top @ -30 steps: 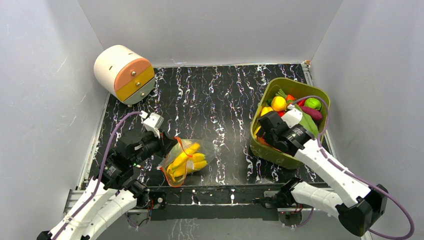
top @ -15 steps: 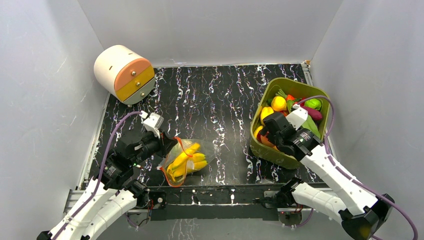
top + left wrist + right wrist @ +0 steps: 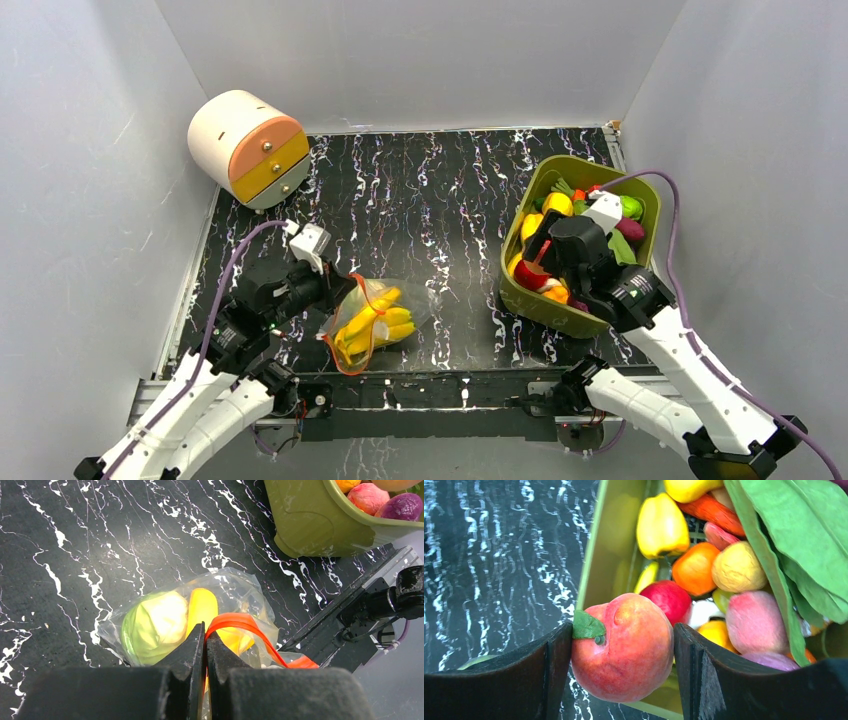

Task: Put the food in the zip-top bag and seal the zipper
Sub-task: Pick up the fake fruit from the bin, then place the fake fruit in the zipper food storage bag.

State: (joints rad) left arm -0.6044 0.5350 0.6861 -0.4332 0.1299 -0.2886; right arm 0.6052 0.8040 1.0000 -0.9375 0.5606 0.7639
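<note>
Left pincer (image 3: pixel 205 636) clamped shut on zipper (image 3: pixel 240 622), lower centre of wrist view, probably to prop bag mouth open for loading. Zip-top bag (image 3: pixel 235 582) lies on surface (image 3: pixel 430 200), lower left of overhead frame, with bananas (image 3: pixel 378 318) and green round one (image 3: pixel 150 625) inside. Right pincer (image 3: pixel 621 635) grips peach (image 3: pixel 629 655), jaws wide around it, over tub (image 3: pixel 575 318) rim at right. Likely next: carry peach across to bag mouth. Zipper not yet sealed.

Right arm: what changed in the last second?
Right gripper has raised a peach from the pile in the tub; its elbow swung toward the near edge. Left gripper stays shut on the zipper; zip-top bag unmoved.
</note>
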